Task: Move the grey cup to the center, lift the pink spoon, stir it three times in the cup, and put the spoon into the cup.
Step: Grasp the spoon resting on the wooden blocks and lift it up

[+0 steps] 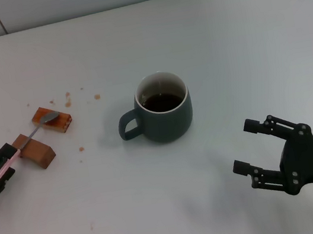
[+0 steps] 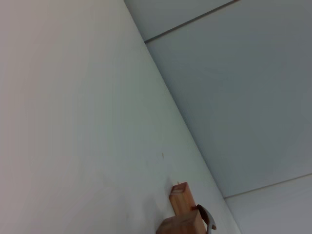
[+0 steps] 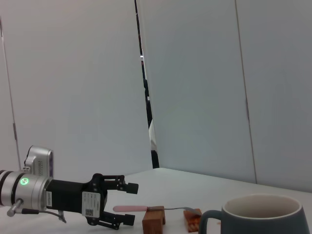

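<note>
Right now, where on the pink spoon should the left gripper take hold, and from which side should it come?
Grip the pink handle of the spoon, coming from the robot's left. The spoon lies bridged across two brown blocks, its metal bowl on the far one, and the handle end juts free toward the left gripper, whose open fingers already flank it. The right gripper waits open near the cup.

The right gripper (image 1: 241, 148) is matte black throughout, its two slim fingers built from jointed links with small screws at the pivots; a white label and a silver ring-shaped fitting sit on its boxy body. The left gripper (image 3: 130, 203), also black with linked fingers, carries a white printed label and joins a silver-white cylindrical wrist bearing a glowing green indicator light and a thin cable.
</note>
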Controlling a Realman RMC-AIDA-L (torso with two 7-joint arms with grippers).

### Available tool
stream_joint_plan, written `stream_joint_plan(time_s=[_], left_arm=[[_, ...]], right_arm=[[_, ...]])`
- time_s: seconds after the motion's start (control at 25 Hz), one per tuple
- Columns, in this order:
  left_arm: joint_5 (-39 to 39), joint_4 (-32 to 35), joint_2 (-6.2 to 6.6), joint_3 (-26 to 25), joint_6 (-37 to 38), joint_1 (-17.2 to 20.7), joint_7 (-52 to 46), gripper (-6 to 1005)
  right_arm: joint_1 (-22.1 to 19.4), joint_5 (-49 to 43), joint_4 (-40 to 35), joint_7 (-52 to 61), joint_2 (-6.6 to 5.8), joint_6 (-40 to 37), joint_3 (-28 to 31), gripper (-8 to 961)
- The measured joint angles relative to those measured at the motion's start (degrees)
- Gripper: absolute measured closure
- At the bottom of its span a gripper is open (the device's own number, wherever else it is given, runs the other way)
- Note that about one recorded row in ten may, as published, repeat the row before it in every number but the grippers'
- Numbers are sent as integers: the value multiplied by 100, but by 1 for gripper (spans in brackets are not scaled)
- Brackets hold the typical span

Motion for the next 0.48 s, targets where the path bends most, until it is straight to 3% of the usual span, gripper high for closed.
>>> stream_joint_plan(time_s=[0.48], left_arm=[[1,-18,-20,110,-70,-63,-78,204]], right_arm=[[0,0,0,0,0,0,0,131]])
